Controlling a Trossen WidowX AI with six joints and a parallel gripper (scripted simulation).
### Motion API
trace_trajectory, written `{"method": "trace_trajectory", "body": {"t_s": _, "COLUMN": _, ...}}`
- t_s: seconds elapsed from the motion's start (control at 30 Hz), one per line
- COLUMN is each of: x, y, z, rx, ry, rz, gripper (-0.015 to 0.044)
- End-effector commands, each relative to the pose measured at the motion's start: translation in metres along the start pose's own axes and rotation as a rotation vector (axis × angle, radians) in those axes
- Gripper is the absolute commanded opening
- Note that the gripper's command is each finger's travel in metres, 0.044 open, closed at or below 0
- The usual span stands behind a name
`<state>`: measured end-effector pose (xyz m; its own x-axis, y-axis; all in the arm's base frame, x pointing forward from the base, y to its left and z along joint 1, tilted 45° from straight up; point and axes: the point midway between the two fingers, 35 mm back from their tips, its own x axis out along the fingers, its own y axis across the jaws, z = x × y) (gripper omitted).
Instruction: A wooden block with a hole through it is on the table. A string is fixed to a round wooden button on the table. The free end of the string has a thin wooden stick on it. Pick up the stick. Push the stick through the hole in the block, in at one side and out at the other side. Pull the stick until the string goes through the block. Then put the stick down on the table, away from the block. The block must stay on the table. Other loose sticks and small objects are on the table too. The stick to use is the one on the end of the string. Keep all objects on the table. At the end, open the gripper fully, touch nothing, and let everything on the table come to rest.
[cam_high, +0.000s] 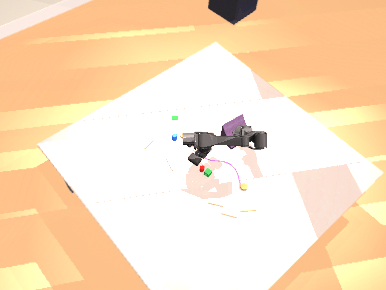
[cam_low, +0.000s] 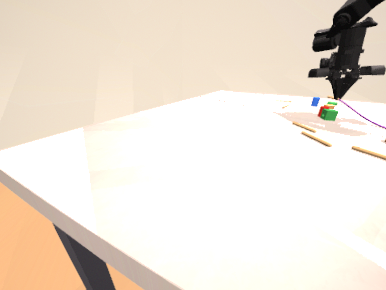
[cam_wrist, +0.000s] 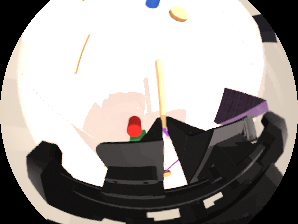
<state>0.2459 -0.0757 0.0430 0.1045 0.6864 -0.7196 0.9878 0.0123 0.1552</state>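
My gripper (cam_low: 338, 98) (cam_wrist: 162, 120) is shut on one end of the thin wooden stick (cam_wrist: 160, 90) above the table. The stick points away from the fingers, its far end free. The purple string (cam_high: 232, 166) (cam_low: 362, 116) (cam_wrist: 171, 165) runs from the fingertips in a curve to the round wooden button (cam_high: 244, 186) (cam_wrist: 167, 173). The dark purple block (cam_high: 231, 125) (cam_wrist: 240, 106) stands on the table to the right of the fingers in the wrist view, apart from the stick. Its hole is not visible. The arm covers part of it in the top view.
A red cylinder (cam_high: 202, 168) (cam_low: 320, 111) (cam_wrist: 134, 126) and green cube (cam_high: 208, 172) (cam_low: 329, 115) stand close by the gripper. A blue cylinder (cam_high: 174, 137) (cam_low: 315, 101), a tan disc (cam_wrist: 178, 14) and a flat green piece (cam_high: 175, 118) lie farther off. Several loose sticks lie about.
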Motion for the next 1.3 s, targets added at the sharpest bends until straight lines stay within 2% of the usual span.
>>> {"method": "trace_trajectory", "body": {"t_s": 0.0, "x": -0.001, "y": 0.003, "z": -0.007, "rx": 0.067, "ry": -0.002, "rz": -0.008, "gripper": 0.0000}}
{"method": "trace_trajectory", "body": {"t_s": 1.27, "x": -0.002, "y": 0.013, "z": -0.055, "rx": 0.570, "ry": -0.029, "rz": -0.081, "gripper": 0.0000}}
